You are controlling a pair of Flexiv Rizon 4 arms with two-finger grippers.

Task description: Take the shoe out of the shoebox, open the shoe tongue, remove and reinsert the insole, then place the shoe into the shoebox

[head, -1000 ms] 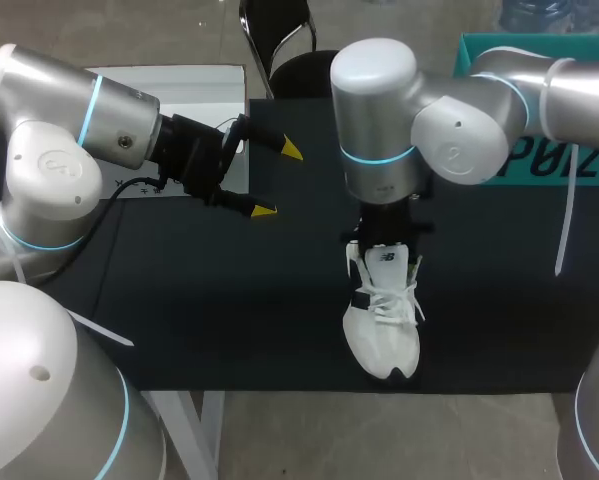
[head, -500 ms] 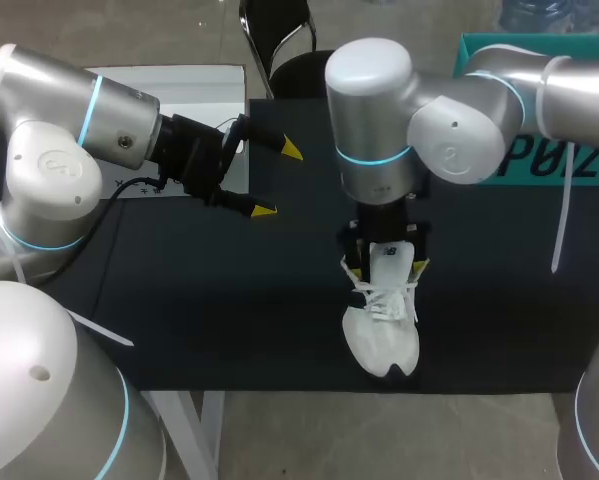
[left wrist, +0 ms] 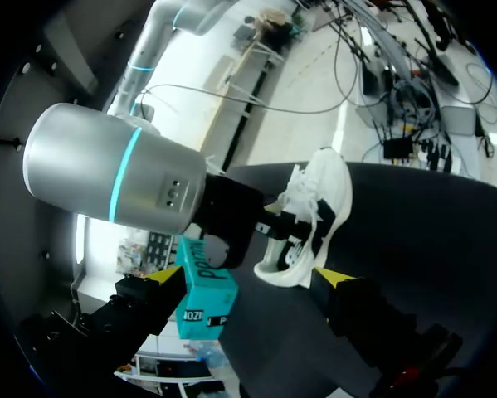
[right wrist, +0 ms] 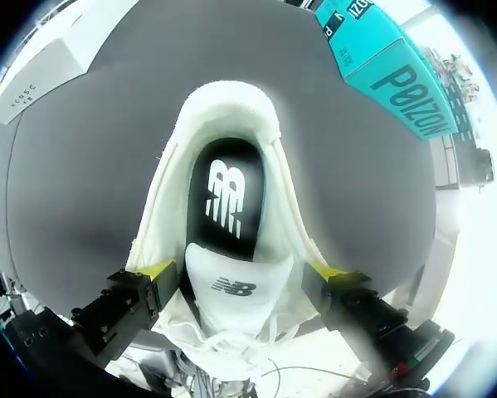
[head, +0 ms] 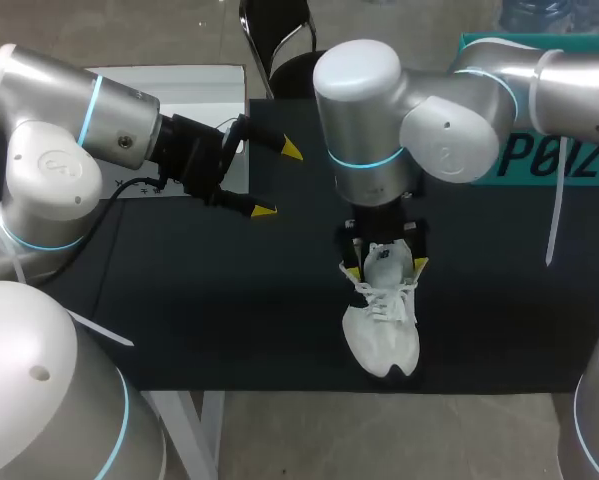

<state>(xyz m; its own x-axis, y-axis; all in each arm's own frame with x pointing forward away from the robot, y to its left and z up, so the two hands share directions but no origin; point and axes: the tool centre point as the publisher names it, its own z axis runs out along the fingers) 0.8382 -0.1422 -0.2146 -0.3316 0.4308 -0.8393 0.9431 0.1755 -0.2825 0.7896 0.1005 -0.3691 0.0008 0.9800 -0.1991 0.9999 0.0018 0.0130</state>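
We see the white shoe (head: 381, 318) standing on its sole on the dark tabletop (head: 229, 320), outside the teal shoebox (head: 579, 160), which is at the far right, well apart; the right claw (head: 384, 267) is above the tongue, open wide, with one yellow tip at each side of the shoe; the insole is visible inside, dark; the left claw (head: 278, 180) is open also, holding nothing, above the tabletop to the left of the shoe.
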